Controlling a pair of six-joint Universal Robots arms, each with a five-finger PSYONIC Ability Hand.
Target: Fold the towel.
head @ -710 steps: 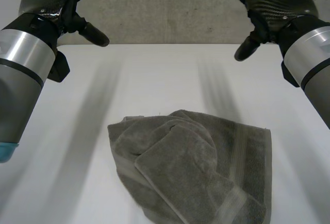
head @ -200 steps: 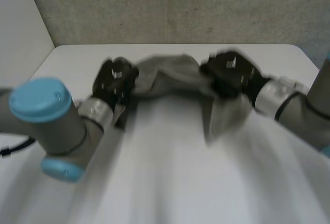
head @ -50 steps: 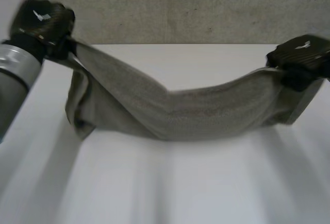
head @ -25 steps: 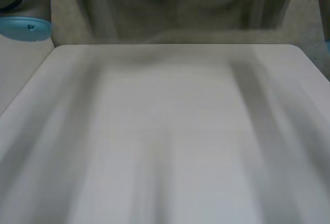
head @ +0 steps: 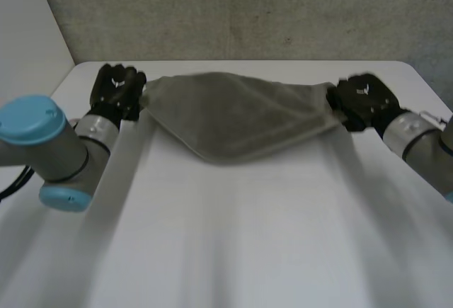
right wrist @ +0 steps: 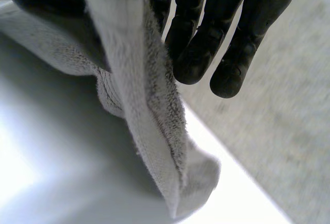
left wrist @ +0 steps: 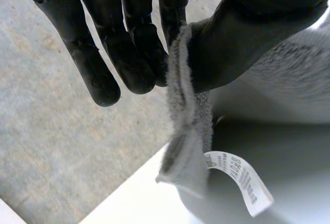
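A grey-green terry towel [head: 241,113] hangs stretched between the two hands across the upper middle of the head view, over the far part of the white table [head: 233,237]. Its upper edge runs almost straight from hand to hand. The lower edge sags in a shallow belly that is lowest a little left of centre, and long slanting creases fan out from the right end. I cannot tell whether the belly touches the table. A rough grey wall [head: 248,10] fills the top of the frame.

The left hand [head: 117,90], at the upper left, holds the towel's left corner. In the left wrist view its thumb [left wrist: 247,33] pinches the thick hemmed edge against the fingers [left wrist: 129,54], which hang straight and close together. A white printed label [left wrist: 240,180] dangles from the corner just below the thumb.

The right hand [head: 364,101], at the upper right, holds the other corner. In the right wrist view the doubled, fuzzy edge [right wrist: 149,126] is pinched between the thumb and the fingers [right wrist: 206,44], which are straight and side by side, and the corner droops beyond them.
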